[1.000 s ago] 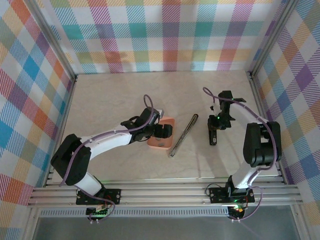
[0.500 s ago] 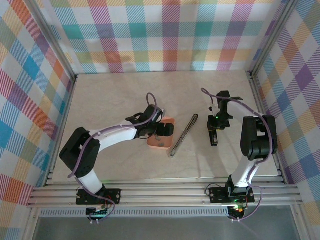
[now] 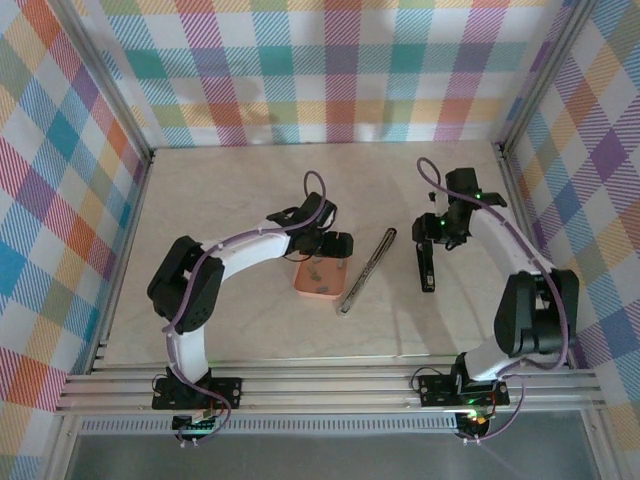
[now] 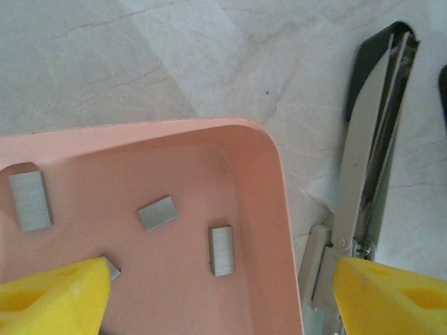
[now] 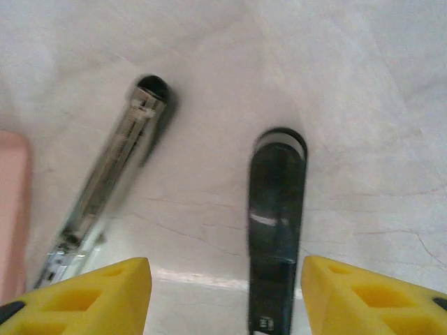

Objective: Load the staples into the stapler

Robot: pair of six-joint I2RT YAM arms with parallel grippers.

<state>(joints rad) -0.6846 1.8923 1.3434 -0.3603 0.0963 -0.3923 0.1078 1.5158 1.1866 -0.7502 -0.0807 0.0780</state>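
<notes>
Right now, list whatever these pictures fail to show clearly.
Left wrist: one staple strip mostly under a finger of the left claw; stapler rail cut off by the bottom edge.
Right wrist: black stapler part blurred, its near end past the frame edge.
Top external: staples in the tray too small to count.

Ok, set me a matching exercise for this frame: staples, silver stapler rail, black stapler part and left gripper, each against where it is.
1. staples
2. silver stapler rail
3. black stapler part
4. left gripper

A. on the table, beneath the open right gripper
B. open, above the pink tray
C. lying loose in the pink tray
D. on the table between the pink tray and the black stapler part

Pairs: 1-C, 2-D, 3-A, 4-B
</notes>
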